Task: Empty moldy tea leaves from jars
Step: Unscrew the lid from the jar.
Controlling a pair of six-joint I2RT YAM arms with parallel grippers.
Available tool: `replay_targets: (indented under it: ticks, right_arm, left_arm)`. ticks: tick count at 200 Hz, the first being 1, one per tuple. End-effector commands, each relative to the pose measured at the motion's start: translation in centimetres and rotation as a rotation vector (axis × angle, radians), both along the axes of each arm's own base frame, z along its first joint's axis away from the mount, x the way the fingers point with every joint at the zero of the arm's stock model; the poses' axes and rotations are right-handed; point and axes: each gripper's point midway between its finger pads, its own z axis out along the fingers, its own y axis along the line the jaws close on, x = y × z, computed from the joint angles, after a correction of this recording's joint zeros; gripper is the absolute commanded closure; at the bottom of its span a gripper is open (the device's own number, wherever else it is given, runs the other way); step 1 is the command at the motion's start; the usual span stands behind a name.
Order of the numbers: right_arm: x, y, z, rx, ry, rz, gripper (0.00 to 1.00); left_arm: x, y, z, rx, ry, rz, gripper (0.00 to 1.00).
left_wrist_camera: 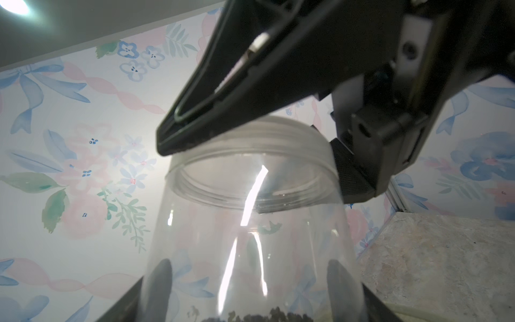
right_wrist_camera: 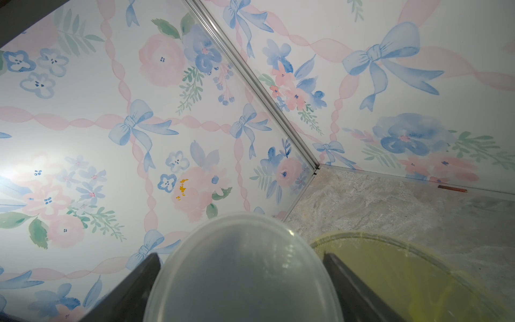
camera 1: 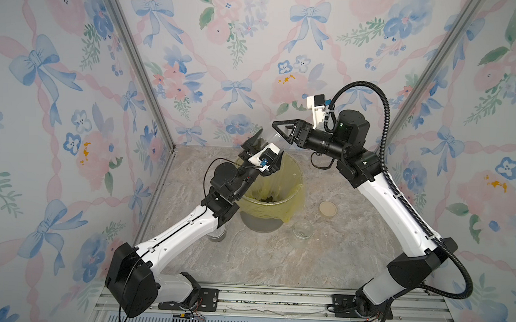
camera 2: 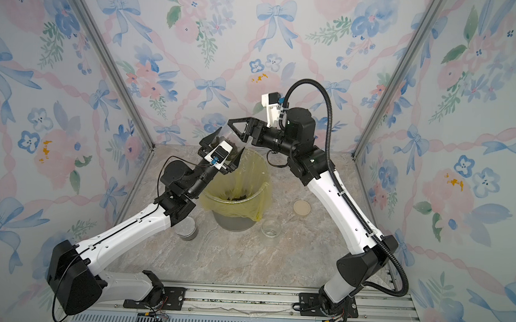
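Since the left gripper (left_wrist_camera: 249, 281) is clamped on the body of a clear jar (left_wrist_camera: 250, 223) and holds it tilted, raised by the far rim of the bin (camera 1: 260, 224), the step in hand looks like unscrewing the cap (right_wrist_camera: 242, 287). The right gripper (right_wrist_camera: 242, 259) is closed around that cloudy round cap, a finger on each side. To do it well, I judge, the right wrist should turn about the jar's own axis while the left grip allows no slip, because smooth plastic can spin between the pads. The cap should then come straight off the threads. The mouth should be over the bin before any tipping, so no crumbs land on the table (camera 1: 276, 258). The tea leaves (left_wrist_camera: 267, 316) lie as a small, dark, crumbly clump at the jar's base, between the left fingers; the rest of the jar is see-through and bare. More dark bits (camera 1: 268, 199) sit low in the bin's yellow bag (camera 1: 293, 184). An open empty jar (camera 1: 302, 229) stands just beside the bin, toward the right arm.
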Motion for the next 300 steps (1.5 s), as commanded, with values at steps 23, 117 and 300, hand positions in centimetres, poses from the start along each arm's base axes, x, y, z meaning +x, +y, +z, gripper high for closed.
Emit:
replay_targets:
  ticks: [23,117,300]
  right_arm:
    - [-1.7,-0.7,1.5,0.019,-0.082,0.08,0.43]
    - [-2.5,-0.9,1.5,-0.009,-0.15,0.137,0.43]
    - [-2.9,-1.7,3.3,0.031,-0.355,0.338,0.4]
  left_arm:
    - [-1.8,0.9,3.9,-0.217,0.061,-0.199,0.59]
    - [-2.1,0.1,4.9,-0.365,0.208,-0.414,0.6]
    - [-3.0,-1.3,5.5,-0.524,0.415,-0.83,0.6]
